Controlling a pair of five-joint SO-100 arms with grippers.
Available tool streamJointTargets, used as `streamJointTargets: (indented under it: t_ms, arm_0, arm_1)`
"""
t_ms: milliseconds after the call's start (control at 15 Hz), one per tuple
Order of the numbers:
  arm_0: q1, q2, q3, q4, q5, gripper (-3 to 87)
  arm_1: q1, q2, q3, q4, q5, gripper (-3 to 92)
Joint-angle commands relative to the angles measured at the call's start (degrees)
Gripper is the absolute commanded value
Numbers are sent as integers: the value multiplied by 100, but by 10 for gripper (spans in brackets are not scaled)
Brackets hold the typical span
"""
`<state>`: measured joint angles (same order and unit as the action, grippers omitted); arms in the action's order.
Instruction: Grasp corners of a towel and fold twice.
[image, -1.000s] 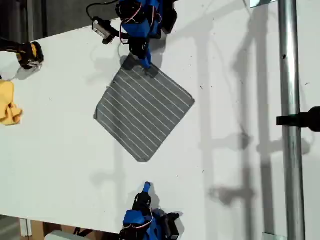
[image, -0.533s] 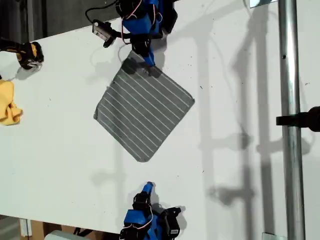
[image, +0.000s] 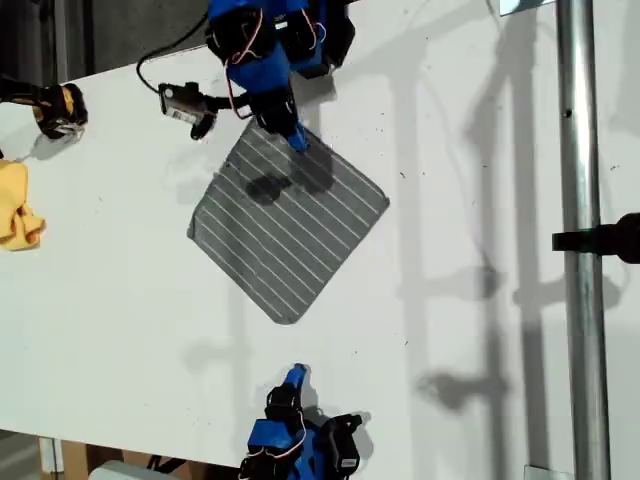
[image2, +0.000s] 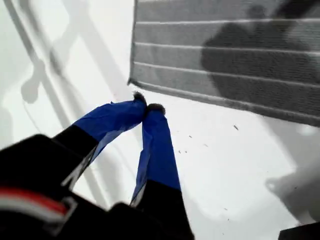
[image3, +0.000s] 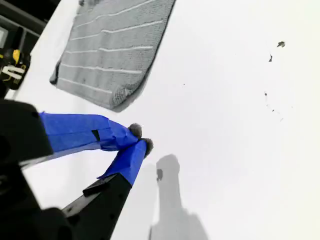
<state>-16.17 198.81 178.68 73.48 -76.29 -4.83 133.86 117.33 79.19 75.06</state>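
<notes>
Grey square soft cloth towel with thin white stripes (image: 285, 220) lies flat on the white table (image: 480, 330), mid-table, turned like a diamond in the exterior view. It is square, so it has no real long axis. Stripes run from the exterior view's upper left to lower right, and the corners point up, down and to each side.

My first gripper (image2: 146, 107) has its blue fingers pressed together on nothing; it seems to be just off the towel's edge, though its height is unclear. My second gripper (image3: 141, 139) is also pinched shut and empty, well apart from the nearest corner (image: 286, 319).

Risks:
- Descending with the fingers closed would shove and wrinkle the cloth.
- A missed corner pinch would skew the fold.
</notes>
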Motion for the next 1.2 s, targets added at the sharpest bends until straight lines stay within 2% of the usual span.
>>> streamJointTargets:
  t_ms: [0,133,333,667,733,867,1133]
  arm_0:
    - [44,26,-18,-9,-18,-7]
    - [44,26,-18,-9,-18,-7]
    - [44,26,-18,-9,-9,-5]
    - [35,26,-18,-9,9,-5]
    - [35,26,-18,-9,9,-5]
    - [35,26,-18,-9,9,-5]
    - [35,26,-18,-9,18,-5]
  arm_1:
    - [-360,-1969,-2250,580,-422,-2]
    - [-571,-3059,-3489,1125,-536,-2]
    - [-809,-3937,-4729,1485,-527,-2]
    - [-817,-4096,-4852,1362,-527,-2]
    - [-826,-4069,-4781,1274,-554,86]
    - [-958,-4061,-4746,1107,-571,323]
    - [-932,-3771,-4518,1107,-571,345]
